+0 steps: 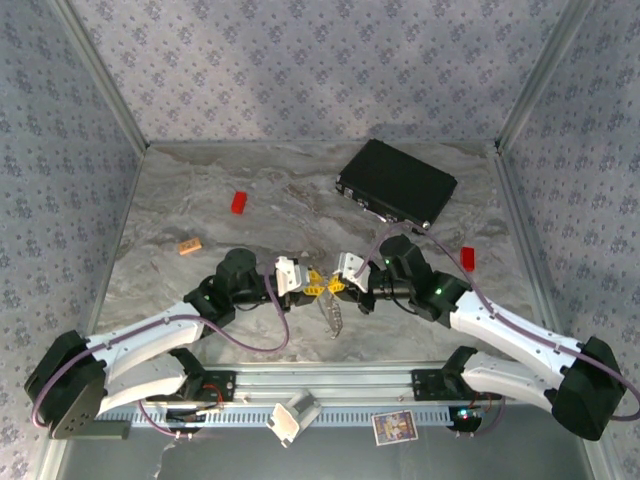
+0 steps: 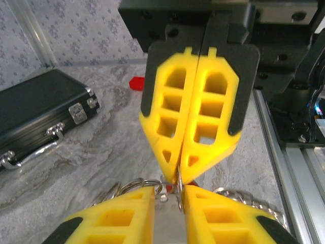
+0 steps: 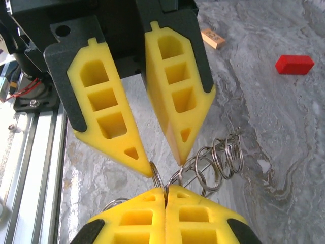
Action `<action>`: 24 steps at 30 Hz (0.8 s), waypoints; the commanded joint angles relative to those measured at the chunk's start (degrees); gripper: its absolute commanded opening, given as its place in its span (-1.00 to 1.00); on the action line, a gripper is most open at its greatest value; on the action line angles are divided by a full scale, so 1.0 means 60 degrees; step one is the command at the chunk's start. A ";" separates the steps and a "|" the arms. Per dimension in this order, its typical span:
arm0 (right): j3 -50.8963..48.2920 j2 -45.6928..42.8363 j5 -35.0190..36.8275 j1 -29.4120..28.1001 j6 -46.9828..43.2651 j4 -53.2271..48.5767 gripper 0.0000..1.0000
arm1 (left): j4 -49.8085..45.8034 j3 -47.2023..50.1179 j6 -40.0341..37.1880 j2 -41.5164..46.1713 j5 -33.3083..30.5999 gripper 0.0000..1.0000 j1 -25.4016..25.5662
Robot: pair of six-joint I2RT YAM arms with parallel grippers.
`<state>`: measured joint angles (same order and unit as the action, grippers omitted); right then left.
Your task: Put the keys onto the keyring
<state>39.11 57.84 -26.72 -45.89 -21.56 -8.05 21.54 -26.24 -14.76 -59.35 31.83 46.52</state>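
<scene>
Keyring [image 3: 219,155]: silvery wire loops bunched between both hands, at mid-width by near edge of worktop [image 1: 290,205]. Right hand [image 3: 165,190]: fingers pressed together, one loop pinched at tips. Left hand [image 3: 165,165]: tip to tip with right, fingers slightly parted, a loop standing in the gap. Black case [image 1: 397,182] toward far right corner; red block [image 1: 239,202] left of middle.

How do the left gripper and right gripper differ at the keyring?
The right gripper is shut, pinching a loop of the keyring; the left gripper has its jaws apart, clamping nothing. The left gripper reaches in from the left, the right gripper from the right. Both are yellow-tipped, tips nearly meeting.
</scene>
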 commanded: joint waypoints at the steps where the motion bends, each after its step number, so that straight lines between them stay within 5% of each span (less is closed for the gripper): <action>1: 0.0772 0.0167 0.0203 -0.0084 -0.0499 -0.0988 -1.00 | -0.1178 -0.0520 -0.0475 -0.0008 -0.0299 -0.56 0.0077; 13: 0.1701 0.0898 0.1108 -0.0748 -0.1219 -0.2129 -1.00 | -0.1041 -0.0811 -0.0282 -0.0360 0.0080 -0.63 0.0180; 20: 0.1700 0.0820 0.0831 -0.0645 -0.0961 -0.2049 -1.00 | -0.0903 -0.0701 -0.0107 -0.0203 0.0161 -1.00 0.0200; 22: 0.1146 0.0345 -0.0145 -0.0044 -0.0351 -0.1305 -0.47 | -0.0478 -0.0508 0.0078 -0.0103 0.0183 -1.00 0.0200; 24: 0.0516 -0.0026 -0.1034 0.0487 0.0362 -0.0359 -0.39 | 0.0301 -0.0185 0.0367 -0.0032 0.0236 -1.00 0.0193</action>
<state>45.32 61.12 -24.82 -46.15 -25.23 -16.38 16.10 -28.58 -14.79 -61.17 31.73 47.37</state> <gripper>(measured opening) 0.295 0.053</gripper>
